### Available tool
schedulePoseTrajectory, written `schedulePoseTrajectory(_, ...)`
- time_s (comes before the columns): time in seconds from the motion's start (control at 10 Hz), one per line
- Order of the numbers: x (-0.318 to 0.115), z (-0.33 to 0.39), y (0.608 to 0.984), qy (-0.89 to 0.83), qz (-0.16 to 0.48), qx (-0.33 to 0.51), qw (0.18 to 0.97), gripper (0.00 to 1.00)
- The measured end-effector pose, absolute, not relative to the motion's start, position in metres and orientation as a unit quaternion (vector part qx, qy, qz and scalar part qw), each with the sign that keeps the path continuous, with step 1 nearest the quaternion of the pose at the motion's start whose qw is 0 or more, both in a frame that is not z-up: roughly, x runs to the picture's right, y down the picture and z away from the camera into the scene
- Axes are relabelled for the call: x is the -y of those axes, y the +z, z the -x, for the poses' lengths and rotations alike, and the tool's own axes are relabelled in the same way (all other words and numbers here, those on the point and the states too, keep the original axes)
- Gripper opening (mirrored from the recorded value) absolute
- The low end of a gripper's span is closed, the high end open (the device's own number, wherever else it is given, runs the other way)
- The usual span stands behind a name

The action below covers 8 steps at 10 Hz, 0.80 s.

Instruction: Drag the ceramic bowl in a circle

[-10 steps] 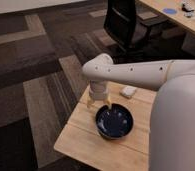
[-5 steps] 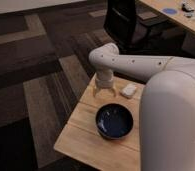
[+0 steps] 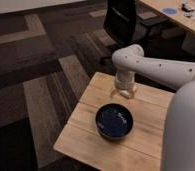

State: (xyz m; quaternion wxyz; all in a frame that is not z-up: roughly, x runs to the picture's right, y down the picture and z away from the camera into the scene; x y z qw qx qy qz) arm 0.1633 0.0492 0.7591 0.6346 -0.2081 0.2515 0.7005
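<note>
Your gripper has pulled back from the bowl, hovering just behind it, fingers spread and empty: dragging has stopped.

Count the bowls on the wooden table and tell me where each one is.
1. The ceramic bowl sits near the middle of the wooden table, on the camera side of the gripper, which hangs over the table's far half. The arm may hide something smaller.
</note>
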Motion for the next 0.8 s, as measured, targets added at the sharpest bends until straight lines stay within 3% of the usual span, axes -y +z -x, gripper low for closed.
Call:
schedulePoseTrajectory(0.4, -0.113, -0.182, 0.703, 0.710, 0.187, -0.257, 0.628, 0.65)
schedulePoseTrajectory(0.8, -0.170, -0.104, 0.656, 0.672, 0.202, -0.259, 0.664, 0.65)
